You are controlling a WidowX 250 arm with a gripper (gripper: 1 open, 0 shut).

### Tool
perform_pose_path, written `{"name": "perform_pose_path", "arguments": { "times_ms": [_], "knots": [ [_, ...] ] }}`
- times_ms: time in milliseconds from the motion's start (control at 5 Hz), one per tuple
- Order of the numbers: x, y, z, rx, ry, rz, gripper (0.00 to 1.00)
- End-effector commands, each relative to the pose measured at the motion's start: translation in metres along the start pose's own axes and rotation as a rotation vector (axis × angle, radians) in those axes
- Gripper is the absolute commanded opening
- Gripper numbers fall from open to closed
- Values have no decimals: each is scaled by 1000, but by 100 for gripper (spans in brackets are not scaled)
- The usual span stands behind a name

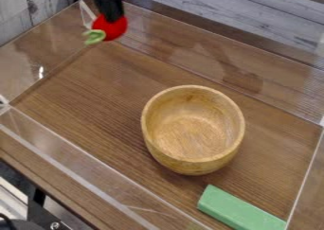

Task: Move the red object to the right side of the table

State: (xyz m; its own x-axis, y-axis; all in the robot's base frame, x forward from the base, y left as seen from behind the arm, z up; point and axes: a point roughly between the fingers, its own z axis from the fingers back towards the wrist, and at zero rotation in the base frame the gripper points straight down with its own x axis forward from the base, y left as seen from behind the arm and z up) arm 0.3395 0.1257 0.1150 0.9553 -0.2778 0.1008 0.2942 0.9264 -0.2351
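The red object point(112, 27) is a small strawberry-like toy with a light green leafy end pointing left. It hangs above the far left part of the table point(101, 101), clear of the wood. My gripper point(108, 14) comes down from the top edge and is shut on the red object from above. Only the dark lower part of the gripper shows; the rest is cut off by the frame.
A round wooden bowl point(192, 129) stands right of centre. A flat green block point(240, 210) lies at the near right edge. Clear acrylic walls point(38, 26) run along the table's sides.
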Motion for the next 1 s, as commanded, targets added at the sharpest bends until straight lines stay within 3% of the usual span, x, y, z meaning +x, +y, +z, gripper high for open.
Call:
{"name": "perform_pose_path", "arguments": {
  "times_ms": [0, 200, 600, 800],
  "knots": [
    [20, -42, 24, 36, -43, -109, 0],
    [33, -81, 14, 9, -11, -211, 0],
    [52, -174, -11, -33, -4, -189, 0],
    [49, -216, -24, -49, -5, -154, 100]
  ]
}}
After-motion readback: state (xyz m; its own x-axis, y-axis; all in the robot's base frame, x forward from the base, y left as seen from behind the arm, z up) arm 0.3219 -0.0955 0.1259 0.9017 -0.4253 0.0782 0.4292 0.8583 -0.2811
